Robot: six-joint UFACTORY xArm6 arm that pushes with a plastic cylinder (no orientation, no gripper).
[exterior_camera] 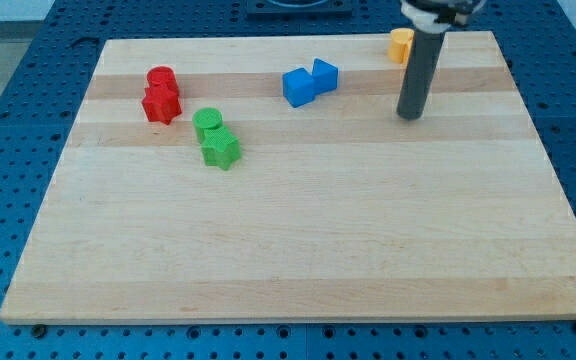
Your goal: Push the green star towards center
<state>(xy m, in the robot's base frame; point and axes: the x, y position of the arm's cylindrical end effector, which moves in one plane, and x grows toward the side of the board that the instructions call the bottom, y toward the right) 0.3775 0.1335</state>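
Observation:
The green star (221, 149) lies on the wooden board (298, 240) at the view's upper left, touching a green cylinder (207, 123) just above it. My tip (409, 116) rests on the board at the view's upper right, far to the right of the green star and touching no block. The rod rises from it toward the view's top.
A red cylinder (161, 79) and a red star (160, 104) sit together left of the green blocks. Two blue blocks (299, 86) (325, 74) touch each other at top centre. An orange block (400, 45) sits at the top edge, partly behind the rod.

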